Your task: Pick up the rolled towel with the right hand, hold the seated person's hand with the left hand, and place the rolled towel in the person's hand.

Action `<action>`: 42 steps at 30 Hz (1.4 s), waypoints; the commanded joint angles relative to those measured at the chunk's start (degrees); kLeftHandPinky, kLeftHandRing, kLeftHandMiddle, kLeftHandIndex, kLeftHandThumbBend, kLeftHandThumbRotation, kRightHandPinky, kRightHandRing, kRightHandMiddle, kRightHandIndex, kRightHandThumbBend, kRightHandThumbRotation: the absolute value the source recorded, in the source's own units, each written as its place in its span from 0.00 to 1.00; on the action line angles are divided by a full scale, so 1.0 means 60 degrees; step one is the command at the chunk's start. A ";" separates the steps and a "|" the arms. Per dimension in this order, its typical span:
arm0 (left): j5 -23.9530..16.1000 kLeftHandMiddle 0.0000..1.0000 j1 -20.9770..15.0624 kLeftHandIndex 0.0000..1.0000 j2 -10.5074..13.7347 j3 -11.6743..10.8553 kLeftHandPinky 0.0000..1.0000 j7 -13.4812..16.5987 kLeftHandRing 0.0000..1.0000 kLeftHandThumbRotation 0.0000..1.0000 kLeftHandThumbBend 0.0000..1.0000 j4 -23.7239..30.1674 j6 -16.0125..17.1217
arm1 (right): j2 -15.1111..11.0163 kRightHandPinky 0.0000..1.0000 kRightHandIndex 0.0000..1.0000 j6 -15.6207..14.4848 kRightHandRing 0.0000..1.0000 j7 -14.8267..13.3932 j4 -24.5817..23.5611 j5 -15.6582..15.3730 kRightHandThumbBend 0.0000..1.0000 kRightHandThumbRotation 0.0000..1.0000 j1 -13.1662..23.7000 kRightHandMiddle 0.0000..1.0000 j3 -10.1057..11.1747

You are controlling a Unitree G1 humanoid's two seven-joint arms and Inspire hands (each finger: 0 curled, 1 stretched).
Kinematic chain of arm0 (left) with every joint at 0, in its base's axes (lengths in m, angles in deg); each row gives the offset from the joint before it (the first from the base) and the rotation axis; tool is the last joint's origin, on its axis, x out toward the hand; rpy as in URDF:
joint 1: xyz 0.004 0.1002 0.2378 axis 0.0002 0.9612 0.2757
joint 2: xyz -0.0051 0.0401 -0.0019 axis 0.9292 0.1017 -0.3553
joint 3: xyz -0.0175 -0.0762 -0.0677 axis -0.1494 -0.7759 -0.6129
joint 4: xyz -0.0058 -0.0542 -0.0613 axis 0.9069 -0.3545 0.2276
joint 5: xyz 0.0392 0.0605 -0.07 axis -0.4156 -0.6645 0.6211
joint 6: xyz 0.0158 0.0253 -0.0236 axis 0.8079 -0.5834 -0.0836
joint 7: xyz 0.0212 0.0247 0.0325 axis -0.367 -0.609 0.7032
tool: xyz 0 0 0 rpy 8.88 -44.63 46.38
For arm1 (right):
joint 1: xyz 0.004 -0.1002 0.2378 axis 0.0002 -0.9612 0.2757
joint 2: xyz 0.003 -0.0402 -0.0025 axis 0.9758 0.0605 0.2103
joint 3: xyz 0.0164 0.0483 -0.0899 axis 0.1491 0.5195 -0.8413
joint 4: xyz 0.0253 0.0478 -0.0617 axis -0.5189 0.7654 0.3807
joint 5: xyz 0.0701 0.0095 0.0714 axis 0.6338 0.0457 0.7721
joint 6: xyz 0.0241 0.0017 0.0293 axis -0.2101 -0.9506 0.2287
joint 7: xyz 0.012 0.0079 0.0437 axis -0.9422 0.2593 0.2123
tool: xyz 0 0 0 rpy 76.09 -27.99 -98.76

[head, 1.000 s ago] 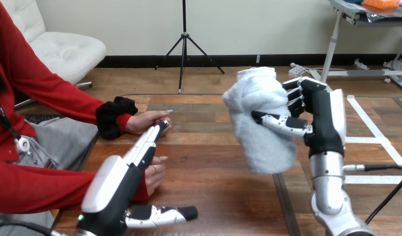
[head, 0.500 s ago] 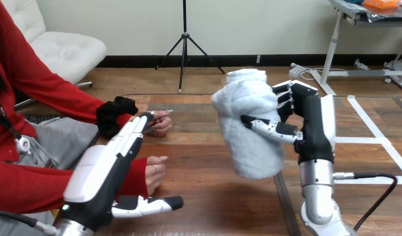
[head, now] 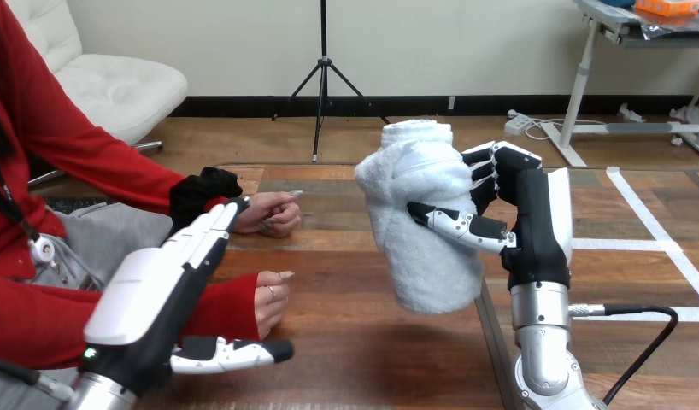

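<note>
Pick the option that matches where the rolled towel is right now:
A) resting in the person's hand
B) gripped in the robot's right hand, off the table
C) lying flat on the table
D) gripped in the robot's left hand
B: the right hand has its fingers and thumb curled round the rolled towel, which hangs clear above the table.

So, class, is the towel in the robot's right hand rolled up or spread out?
Rolled up. The towel is a thick, roughly upright bundle with its coiled end on top; the right hand curls round it.
</note>
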 commanded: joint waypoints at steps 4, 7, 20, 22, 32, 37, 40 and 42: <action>0.0228 0.97 -0.0927 0.98 0.0741 -0.0009 0.92 -0.0263 0.95 0.57 1.00 -0.0096 -0.0110 | 0.0045 0.22 0.42 0.0473 0.27 -0.0025 -0.0515 0.0084 0.78 0.00 0.0224 0.37 0.0108; 0.0251 0.97 -0.1069 0.98 0.0919 0.0032 0.91 -0.0365 0.94 0.55 1.00 -0.0310 -0.0107 | 0.0062 0.22 0.42 0.0551 0.27 0.0009 -0.0516 0.0119 0.78 0.00 0.0204 0.37 0.0125; 0.0097 0.96 -0.1742 0.98 0.1495 0.0357 0.89 -0.0727 0.93 0.52 1.00 -0.1467 -0.0139 | 0.0107 0.22 0.42 0.0932 0.26 0.0197 -0.0583 0.0242 0.77 0.00 0.0132 0.37 0.0224; 0.0020 0.96 -0.1849 0.98 0.1559 0.0429 0.89 -0.0699 0.93 0.52 1.00 -0.1669 -0.0133 | 0.0104 0.22 0.42 0.0951 0.26 0.0203 -0.0617 0.0234 0.77 0.00 0.0121 0.37 0.0236; -0.0370 0.95 -0.2435 0.97 0.1816 0.0932 0.88 -0.0370 0.92 0.52 1.00 -0.2779 -0.0135 | 0.0076 0.21 0.42 0.1044 0.26 0.0173 -0.0776 0.0177 0.77 0.00 0.0083 0.36 0.0259; -0.0899 0.92 -0.2811 0.94 0.1884 0.1311 0.86 0.0287 0.90 0.52 1.00 -0.3515 -0.0142 | 0.0084 0.21 0.42 0.1032 0.25 0.0191 -0.0964 0.0173 0.77 0.00 0.0019 0.36 0.0267; -0.1155 0.89 -0.3035 0.93 0.1907 0.1547 0.85 0.0621 0.89 0.51 1.00 -0.3959 -0.0177 | 0.0106 0.21 0.41 0.1083 0.25 0.0283 -0.1050 0.0257 0.77 0.00 -0.0018 0.36 0.0288; -0.1251 0.88 -0.3159 0.91 0.1918 0.1683 0.84 0.0792 0.87 0.50 1.00 -0.4205 -0.0185 | 0.0120 0.21 0.41 0.1105 0.25 0.0323 -0.1104 0.0291 0.77 0.00 -0.0040 0.35 0.0304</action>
